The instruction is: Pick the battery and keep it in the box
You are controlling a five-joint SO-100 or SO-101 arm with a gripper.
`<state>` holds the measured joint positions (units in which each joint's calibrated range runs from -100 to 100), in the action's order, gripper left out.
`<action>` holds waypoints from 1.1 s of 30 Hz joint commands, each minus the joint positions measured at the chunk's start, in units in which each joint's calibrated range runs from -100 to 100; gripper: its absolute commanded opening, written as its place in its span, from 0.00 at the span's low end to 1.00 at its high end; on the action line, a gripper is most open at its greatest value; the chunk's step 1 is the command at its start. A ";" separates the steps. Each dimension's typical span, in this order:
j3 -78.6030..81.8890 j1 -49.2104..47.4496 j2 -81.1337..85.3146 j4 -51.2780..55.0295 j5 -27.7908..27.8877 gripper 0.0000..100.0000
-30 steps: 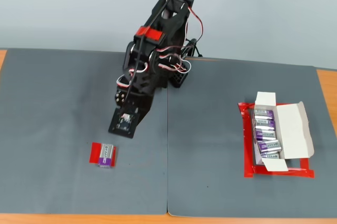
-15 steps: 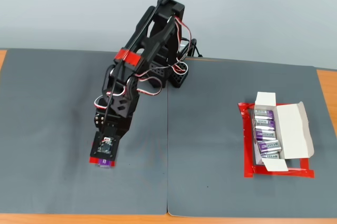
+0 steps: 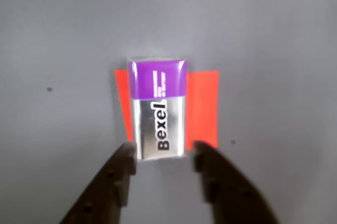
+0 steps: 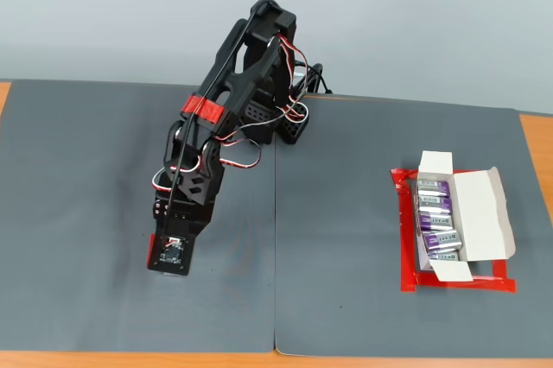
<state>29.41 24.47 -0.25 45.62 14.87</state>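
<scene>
grey mat holds battery [image 3: 158, 109]; end effector [image 3: 163, 155] seemingly slightly open near it.

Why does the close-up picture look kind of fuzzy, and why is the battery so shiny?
In the wrist view the battery is a little soft and its silver part glares white from the light, and the dark jaws below it are blurry because they sit so close to the camera. In the fixed view things look sharper and evenly lit, with only faint shadows, though the batteries in the box are too small to read.

Arm [image 4: 226, 117] bent low, hand [image 3: 164, 156] slightly open, fingers pointing down
</scene>
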 commanded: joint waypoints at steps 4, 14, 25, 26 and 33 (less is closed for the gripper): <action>-2.41 -0.63 0.21 -0.65 0.05 0.27; -1.78 -1.90 -0.72 -4.13 -0.36 0.29; -2.41 -1.60 -5.30 -4.56 -0.31 0.29; -2.41 -1.60 -5.64 -4.65 -0.31 0.29; -2.59 -1.53 -7.67 -4.65 -0.31 0.29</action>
<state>29.32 23.07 -8.07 41.54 14.58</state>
